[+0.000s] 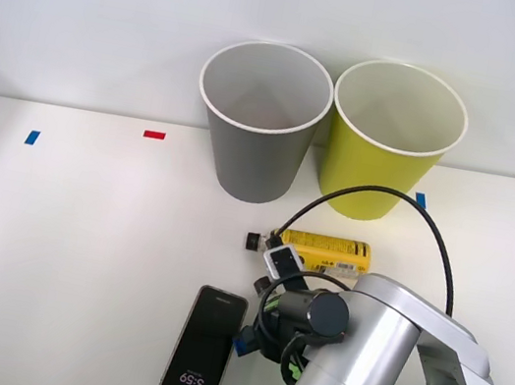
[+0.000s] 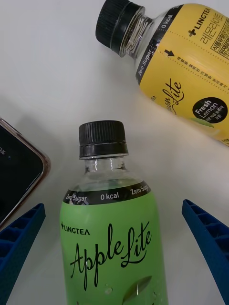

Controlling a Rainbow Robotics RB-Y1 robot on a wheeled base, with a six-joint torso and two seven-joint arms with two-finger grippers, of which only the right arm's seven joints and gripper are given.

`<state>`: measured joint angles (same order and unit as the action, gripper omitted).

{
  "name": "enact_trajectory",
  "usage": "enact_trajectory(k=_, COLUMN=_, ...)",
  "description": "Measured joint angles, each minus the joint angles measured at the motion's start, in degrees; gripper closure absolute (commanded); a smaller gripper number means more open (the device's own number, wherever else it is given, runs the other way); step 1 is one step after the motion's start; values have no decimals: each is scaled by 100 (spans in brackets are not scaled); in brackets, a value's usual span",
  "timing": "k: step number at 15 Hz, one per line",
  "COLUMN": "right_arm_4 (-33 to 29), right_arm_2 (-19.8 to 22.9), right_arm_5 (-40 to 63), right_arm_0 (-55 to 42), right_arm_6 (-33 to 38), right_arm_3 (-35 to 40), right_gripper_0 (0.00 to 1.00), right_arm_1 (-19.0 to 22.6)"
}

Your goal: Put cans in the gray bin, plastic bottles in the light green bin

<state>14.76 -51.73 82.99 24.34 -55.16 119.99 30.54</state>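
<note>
Spread wide, your right gripper's (image 2: 114,252) blue ribbed fingers (image 2: 210,243) flank the green-labelled plastic bottle (image 2: 112,238) without touching it; it lies on the white table (image 1: 58,247) with its black cap pointing away from the wrist. Just beyond that cap you have a yellow-labelled bottle (image 2: 186,71) lying crosswise, and a phone (image 1: 204,346) rests close beside one finger. Farther back the gray bin (image 1: 258,123) and the light green bin (image 1: 391,141) stand upright side by side against a plain white wall, with coloured tape marks (image 1: 154,134) on the table.
</note>
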Motion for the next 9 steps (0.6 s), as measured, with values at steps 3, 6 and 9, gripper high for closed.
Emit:
enact_trajectory(k=3, right_arm_4=-41, right_arm_2=-41, right_arm_5=-10, right_arm_0=4, right_arm_6=-11, right_arm_3=-10, right_gripper_0=0, right_arm_1=34)
enact_trajectory(k=6, right_arm_4=-48, right_arm_2=-56, right_arm_5=-11, right_arm_0=3, right_arm_6=-12, right_arm_3=-17, right_gripper_0=0, right_arm_1=32)
enact_trajectory(k=9, right_arm_4=-60, right_arm_2=-103, right_arm_5=-172, right_arm_0=2, right_arm_6=-10, right_arm_3=-169, right_gripper_0=0, right_arm_1=-2)
